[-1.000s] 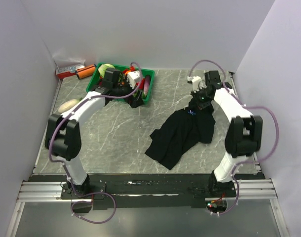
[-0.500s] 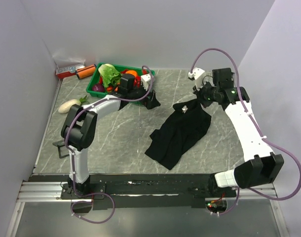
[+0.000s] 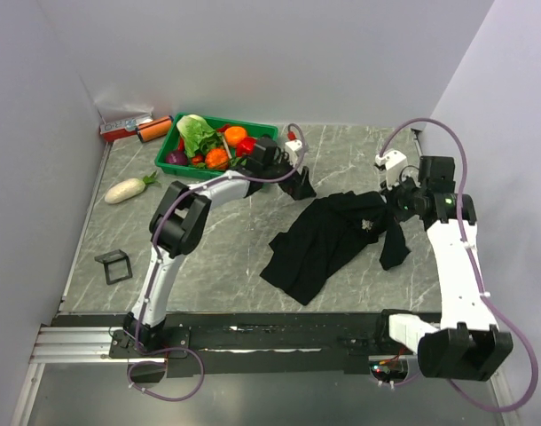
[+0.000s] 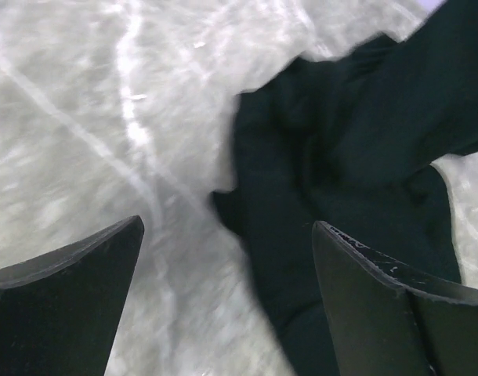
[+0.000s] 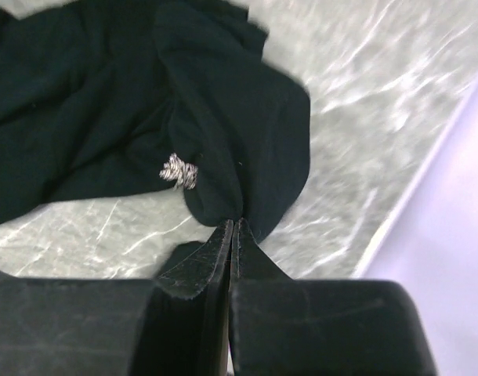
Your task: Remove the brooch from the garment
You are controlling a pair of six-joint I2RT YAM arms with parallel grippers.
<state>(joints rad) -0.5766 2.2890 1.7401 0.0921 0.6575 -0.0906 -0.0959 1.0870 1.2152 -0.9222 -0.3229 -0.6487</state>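
Observation:
The black garment (image 3: 328, 244) lies crumpled on the marble table, right of centre. The brooch (image 3: 370, 224), tiny and sparkly white, sits on its upper right part; the right wrist view shows it (image 5: 179, 171) just ahead and left of the fingertips. My right gripper (image 3: 399, 201) is shut on a fold of the garment (image 5: 82, 117), jaws pressed together (image 5: 233, 225). My left gripper (image 3: 300, 183) is open and empty above the garment's upper left edge; its view (image 4: 227, 225) shows black fabric (image 4: 341, 157) between and beyond the fingers.
A green tray (image 3: 253, 127) of vegetables stands at the back left. A white radish (image 3: 127, 190) and a small black stand (image 3: 115, 266) lie at the left. Orange and red items (image 3: 129, 131) sit in the back left corner. The right wall is close to the right arm.
My left gripper has swung right from the tray to the garment's upper left edge. My right gripper has moved right and nearer, dragging the garment's top corner and the brooch with it.

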